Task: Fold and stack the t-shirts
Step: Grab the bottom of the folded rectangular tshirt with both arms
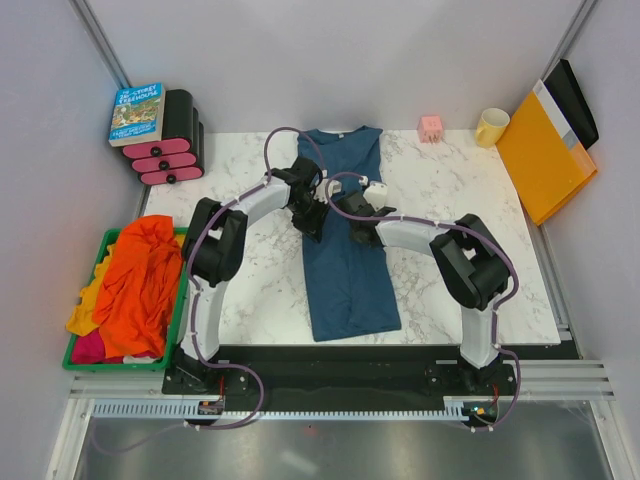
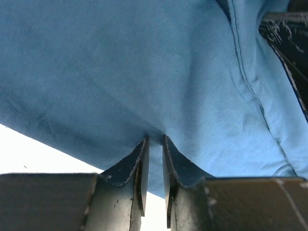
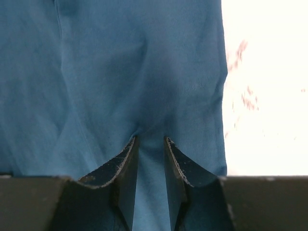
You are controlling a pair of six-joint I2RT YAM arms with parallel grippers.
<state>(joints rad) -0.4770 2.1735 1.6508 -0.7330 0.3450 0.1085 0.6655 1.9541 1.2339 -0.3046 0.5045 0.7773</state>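
Observation:
A dark teal-blue t-shirt (image 1: 346, 265) lies on the marble table as a long narrow strip, collar at the far end. My left gripper (image 1: 312, 222) is at the strip's left edge about halfway along, and my right gripper (image 1: 358, 230) is at its right edge opposite. In the left wrist view the left gripper (image 2: 155, 139) has its jaws close together, pinching a pucker of the teal cloth (image 2: 144, 72). The right gripper (image 3: 150, 139) likewise holds a ridge of teal cloth (image 3: 120, 72) between narrow jaws. Orange (image 1: 140, 275), yellow (image 1: 85, 305) and pink-red (image 1: 88, 348) t-shirts lie heaped in a green crate (image 1: 103, 240) at the left.
A book (image 1: 137, 112) rests on a black and pink stack (image 1: 170, 150) at the back left. A pink cube (image 1: 431, 127) and a yellow mug (image 1: 491, 126) stand at the back right. An orange-yellow folder (image 1: 545, 155) leans by the right wall.

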